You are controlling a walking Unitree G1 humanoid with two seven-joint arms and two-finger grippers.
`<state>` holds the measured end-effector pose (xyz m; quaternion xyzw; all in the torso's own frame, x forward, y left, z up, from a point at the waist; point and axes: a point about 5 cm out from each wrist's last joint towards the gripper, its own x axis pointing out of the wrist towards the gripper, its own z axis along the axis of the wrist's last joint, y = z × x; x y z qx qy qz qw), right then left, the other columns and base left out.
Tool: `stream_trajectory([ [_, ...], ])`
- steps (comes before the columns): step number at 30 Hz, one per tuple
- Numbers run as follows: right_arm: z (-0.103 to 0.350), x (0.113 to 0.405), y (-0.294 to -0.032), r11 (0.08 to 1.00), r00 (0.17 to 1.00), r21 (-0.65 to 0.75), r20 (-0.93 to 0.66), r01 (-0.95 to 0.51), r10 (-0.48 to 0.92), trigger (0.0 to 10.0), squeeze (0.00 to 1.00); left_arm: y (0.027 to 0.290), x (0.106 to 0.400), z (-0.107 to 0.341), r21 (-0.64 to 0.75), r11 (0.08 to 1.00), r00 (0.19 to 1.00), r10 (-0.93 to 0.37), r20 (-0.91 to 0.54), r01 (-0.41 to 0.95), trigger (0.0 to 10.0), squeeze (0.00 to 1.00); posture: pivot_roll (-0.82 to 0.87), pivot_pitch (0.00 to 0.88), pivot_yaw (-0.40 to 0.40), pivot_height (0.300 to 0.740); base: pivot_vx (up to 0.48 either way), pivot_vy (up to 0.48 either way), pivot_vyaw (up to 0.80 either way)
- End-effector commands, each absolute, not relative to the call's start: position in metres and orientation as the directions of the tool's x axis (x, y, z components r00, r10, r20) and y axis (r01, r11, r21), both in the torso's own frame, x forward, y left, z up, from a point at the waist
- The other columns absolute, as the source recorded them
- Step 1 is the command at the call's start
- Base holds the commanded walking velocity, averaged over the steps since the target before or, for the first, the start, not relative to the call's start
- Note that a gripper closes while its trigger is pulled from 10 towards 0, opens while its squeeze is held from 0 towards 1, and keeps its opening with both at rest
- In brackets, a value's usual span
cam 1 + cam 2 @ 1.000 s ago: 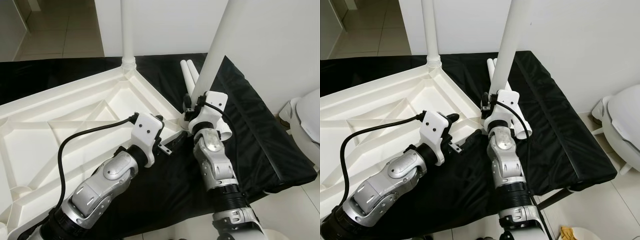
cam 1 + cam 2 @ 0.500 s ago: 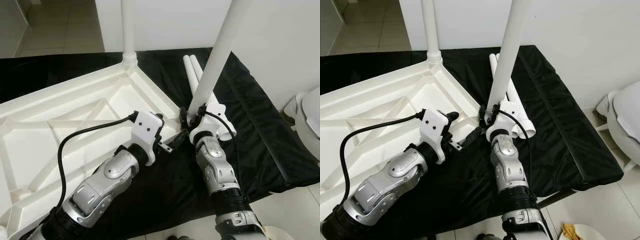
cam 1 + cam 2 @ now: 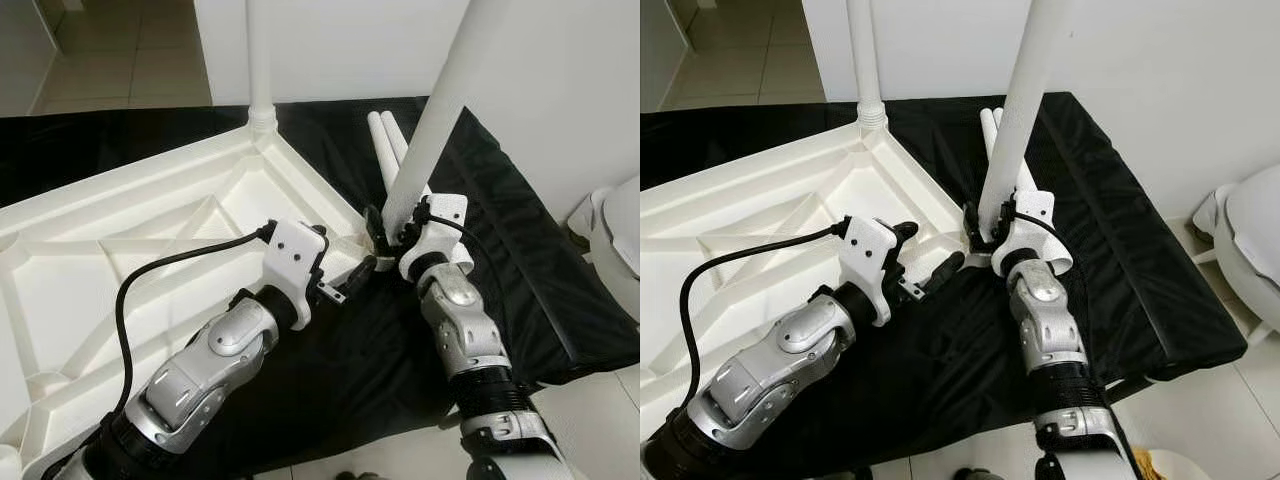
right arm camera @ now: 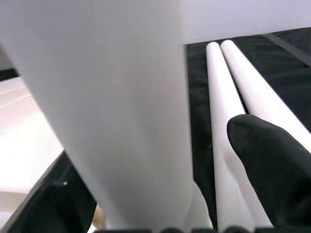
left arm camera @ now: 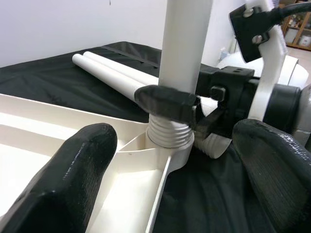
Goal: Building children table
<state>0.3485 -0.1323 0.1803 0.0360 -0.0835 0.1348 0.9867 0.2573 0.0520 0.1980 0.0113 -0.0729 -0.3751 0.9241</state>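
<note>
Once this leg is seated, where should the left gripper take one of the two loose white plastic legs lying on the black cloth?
Probably mid-shaft on the nearer loose white plastic leg, coming from above with fingers across its width. The two lie flat, side by side and touching, so only the tops and outer sides are free. The left gripper is open beside the tabletop corner.

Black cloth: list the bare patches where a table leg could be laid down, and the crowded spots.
Free: the black cloth right of the two loose legs, out to its edge. Crowded: the tabletop corner, where the right gripper is open around the upright leg and the left gripper hovers open.
</note>
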Motion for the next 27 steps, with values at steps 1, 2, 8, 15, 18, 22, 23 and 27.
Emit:
stream_trajectory([
  [1,0.181,0.348,-0.132,0.95,0.937,0.042,0.182,-0.309,0.297,10.0,0.0,0.044,0.249,0.196,0.106,0.535,0.526,-0.845,0.098,0.838,10.0,0.0,0.01,0.111,-0.029,0.74,0.0,0.0,0.0],
  [2,0.183,0.348,-0.133,0.938,0.923,0.031,0.189,-0.346,0.335,10.0,0.0,0.044,0.248,0.196,0.106,0.533,0.525,-0.846,0.096,0.839,10.0,0.0,0.0,0.111,-0.028,0.74,0.0,0.0,0.0],
  [8,0.184,0.347,-0.142,0.889,0.872,-0.038,0.178,-0.456,0.455,10.0,0.0,0.044,0.248,0.195,0.11,0.527,0.52,-0.85,0.089,0.843,10.0,0.0,0.0,0.107,-0.027,0.74,0.0,0.0,0.0],
  [15,0.184,0.356,-0.156,0.86,0.847,-0.11,0.148,-0.498,0.51,10.0,0.0,0.042,0.247,0.196,0.107,0.521,0.513,-0.853,0.091,0.847,10.0,0.0,0.0,0.11,-0.022,0.74,0.0,0.0,0.0],
  [18,0.184,0.359,-0.159,0.853,0.841,-0.112,0.143,-0.51,0.522,10.0,0.0,0.042,0.247,0.197,0.105,0.518,0.511,-0.855,0.091,0.849,10.0,0.0,0.01,0.114,-0.019,0.74,0.0,0.0,0.0],
  [22,0.183,0.365,-0.161,0.844,0.832,-0.103,0.138,-0.527,0.537,10.0,0.0,0.042,0.245,0.198,0.098,0.511,0.504,-0.859,0.089,0.854,10.0,0.0,0.01,0.119,-0.018,0.74,0.0,0.0,0.0],
  [23,0.183,0.365,-0.161,0.844,0.832,-0.103,0.138,-0.527,0.537,10.0,0.0,0.042,0.245,0.198,0.098,0.511,0.504,-0.859,0.089,0.854,10.0,0.0,0.01,0.119,-0.018,0.74,0.0,0.0,0.0],
  [27,0.182,0.368,-0.161,0.838,0.828,-0.105,0.132,-0.535,0.545,10.0,0.0,0.043,0.245,0.198,0.094,0.508,0.502,-0.861,0.085,0.856,10.0,0.0,0.01,0.122,-0.017,0.74,0.0,0.0,0.0],
])
